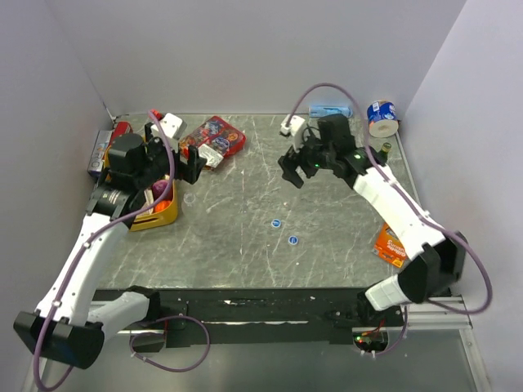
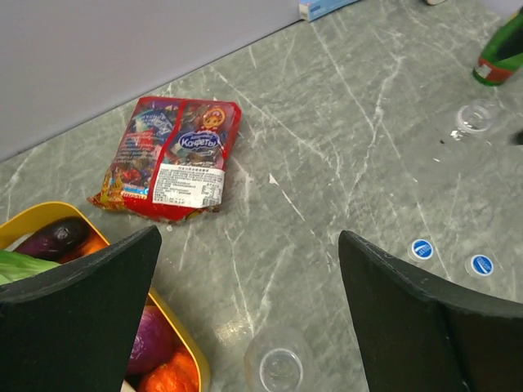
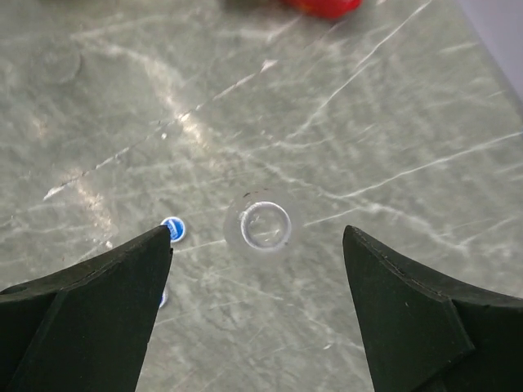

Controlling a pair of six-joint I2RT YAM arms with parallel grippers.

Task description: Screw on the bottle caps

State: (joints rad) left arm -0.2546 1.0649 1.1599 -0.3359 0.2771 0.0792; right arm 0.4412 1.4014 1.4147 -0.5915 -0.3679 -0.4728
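Two small clear bottles stand open and upright on the grey table. One (image 2: pixel 280 365) is just below my open left gripper (image 2: pixel 249 237), beside the yellow tray; it shows faintly in the top view (image 1: pixel 189 198). The other (image 3: pixel 261 224) is right under my open right gripper (image 3: pixel 257 234) and also shows far off in the left wrist view (image 2: pixel 478 117). Two tiny blue caps (image 1: pixel 276 222) (image 1: pixel 292 240) lie loose mid-table, apart from both bottles; one (image 3: pixel 172 229) lies beside my right gripper's left finger. In the top view the left gripper (image 1: pixel 194 161) and right gripper (image 1: pixel 292 167) hover over the table's far half.
A yellow tray (image 1: pixel 155 219) of vegetables is by the left gripper. A red sweets packet (image 1: pixel 214 139) lies at the back. A blue-and-white tin (image 1: pixel 382 117) stands back right and an orange packet (image 1: pixel 392 243) lies right. A green bottle (image 2: pixel 502 49) stands near the tin.
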